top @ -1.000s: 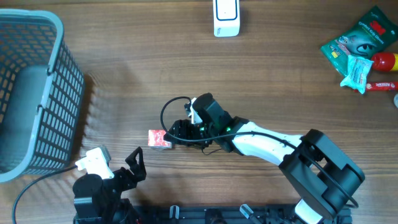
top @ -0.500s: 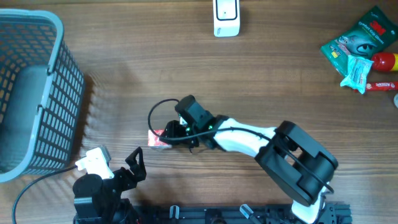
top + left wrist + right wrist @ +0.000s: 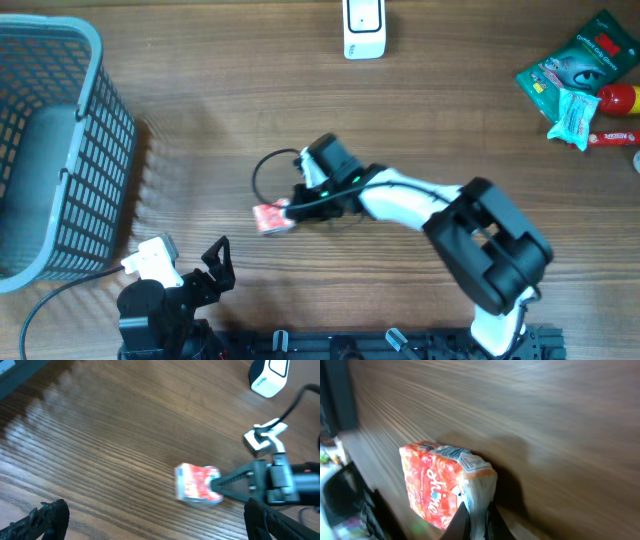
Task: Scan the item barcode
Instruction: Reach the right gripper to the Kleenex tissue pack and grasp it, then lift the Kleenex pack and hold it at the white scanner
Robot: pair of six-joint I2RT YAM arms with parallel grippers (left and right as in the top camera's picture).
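Whereas a second ago the right gripper [image 3: 291,207] stood with its jaws apart at the red snack packet [image 3: 270,217], it is now clamped on the packet's crimped end; the packet has shifted a little to the right and farther up the table [image 3: 200,150], and lies tilted rather than square; the arm's elbow has swung inward; in the right wrist view the fingertips [image 3: 461,521] press together on the sealed edge; whether the packet rests on the wood or is lifted, I cannot tell; the left gripper [image 3: 156,522] hangs wide open near the front edge, holding nothing; the white scanner [image 3: 363,28] stands well apart at the far edge.
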